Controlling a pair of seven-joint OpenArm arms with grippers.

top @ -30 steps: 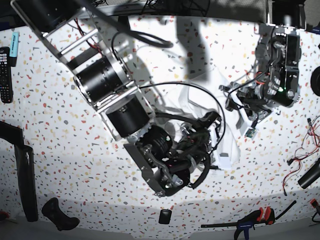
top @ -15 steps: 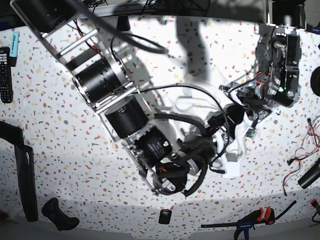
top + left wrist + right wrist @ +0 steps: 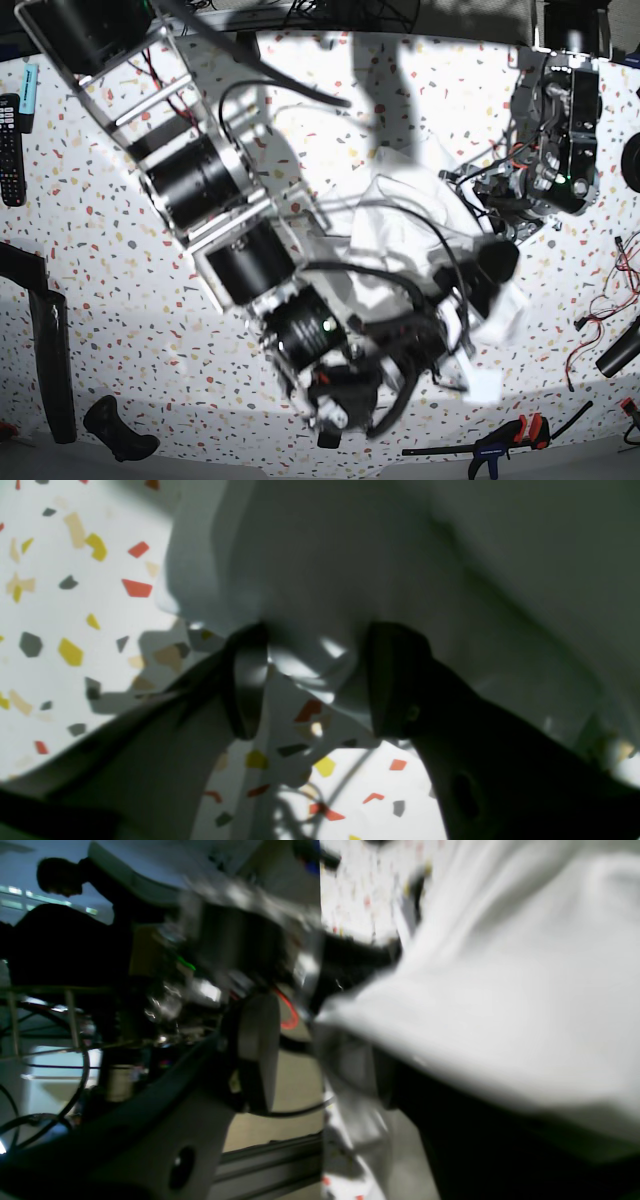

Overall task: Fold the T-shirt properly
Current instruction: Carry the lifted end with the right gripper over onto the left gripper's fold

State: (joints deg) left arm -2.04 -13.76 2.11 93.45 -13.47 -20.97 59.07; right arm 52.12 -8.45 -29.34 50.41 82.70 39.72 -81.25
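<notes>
The white T-shirt (image 3: 410, 215) lies crumpled on the speckled table (image 3: 120, 300), bunched between the two arms. In the base view my right gripper (image 3: 482, 278) hangs over the shirt's lower right part. Its wrist view is blurred: the jaws stand apart, and the T-shirt (image 3: 500, 965) drapes over the right-hand finger (image 3: 360, 1075). My left gripper (image 3: 470, 192) sits at the shirt's right edge. In its wrist view the left gripper (image 3: 317, 680) is open, with a fold of the T-shirt (image 3: 350, 555) resting over and between the fingertips and the table showing through the gap.
A remote control (image 3: 10, 150) lies at the left edge. A black bar (image 3: 50, 350) and a black handle (image 3: 120, 430) are at the lower left. A small black block (image 3: 330, 432) and a clamp (image 3: 510, 435) sit along the front. Red cables (image 3: 600, 310) trail at the right.
My right gripper has opened, and its arm has swung right and toward the front. The shirt's lower right part has spread further right. The left arm has stayed put.
</notes>
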